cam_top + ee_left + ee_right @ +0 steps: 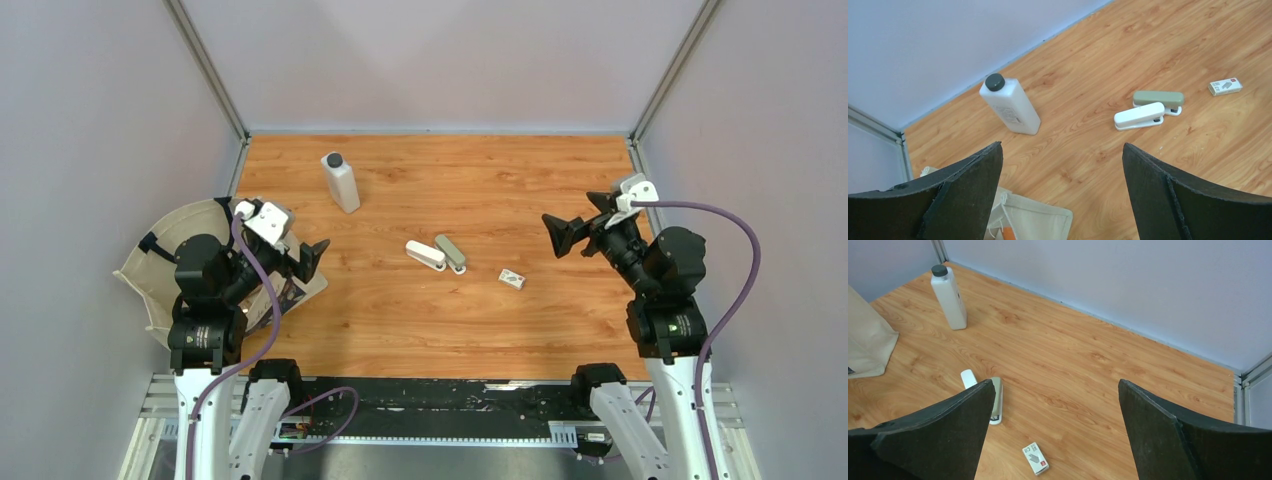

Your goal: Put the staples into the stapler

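A small white staples box (512, 278) lies on the wood table right of two staplers; it also shows in the left wrist view (1225, 86) and the right wrist view (1035, 458). The white stapler (425, 255) and the olive-green stapler (451, 252) lie side by side mid-table, both shut; they show in the left wrist view, white (1139, 116) and green (1158, 98). In the right wrist view the green stapler (996, 400) is partly hidden by a finger. My left gripper (318, 256) is open and empty at the left. My right gripper (556, 234) is open and empty at the right.
A white bottle with a black cap (340, 181) stands at the back left. A cream cloth bag (170, 260) lies at the left edge under the left arm, with its corner in the left wrist view (1033, 220). Grey walls close three sides.
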`<state>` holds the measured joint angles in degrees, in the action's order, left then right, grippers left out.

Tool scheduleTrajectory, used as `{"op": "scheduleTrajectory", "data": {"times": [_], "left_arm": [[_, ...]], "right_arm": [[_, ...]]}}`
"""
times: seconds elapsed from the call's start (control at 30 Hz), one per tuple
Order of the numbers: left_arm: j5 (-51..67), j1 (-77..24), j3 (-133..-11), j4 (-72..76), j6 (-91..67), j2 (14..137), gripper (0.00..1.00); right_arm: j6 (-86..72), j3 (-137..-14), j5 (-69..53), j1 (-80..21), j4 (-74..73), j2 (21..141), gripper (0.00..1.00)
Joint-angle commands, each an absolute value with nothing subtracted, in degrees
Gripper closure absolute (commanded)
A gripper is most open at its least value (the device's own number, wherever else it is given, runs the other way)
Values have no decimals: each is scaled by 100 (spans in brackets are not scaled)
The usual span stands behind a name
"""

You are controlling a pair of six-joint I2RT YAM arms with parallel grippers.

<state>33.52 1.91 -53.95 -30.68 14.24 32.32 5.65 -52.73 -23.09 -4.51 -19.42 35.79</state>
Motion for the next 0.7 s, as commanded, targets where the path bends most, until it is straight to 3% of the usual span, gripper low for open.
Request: {"op": "scheduleTrajectory", "data": {"times": [0.0,0.47,0.67], "left_arm": [[3577,211,-5449,-3015,1503,3252,4],[3824,27,-5748,-3322,1468,3981,4],[3314,-895,-6020,-3410,1582,4604,4]], "right_arm": [[931,-5168,-2583,-439,-1767,3577,0],[1775,-4746,-3032,-457,-2012,4692,0],[2232,-4632,-2953,-536,-2171,5430,0]]}}
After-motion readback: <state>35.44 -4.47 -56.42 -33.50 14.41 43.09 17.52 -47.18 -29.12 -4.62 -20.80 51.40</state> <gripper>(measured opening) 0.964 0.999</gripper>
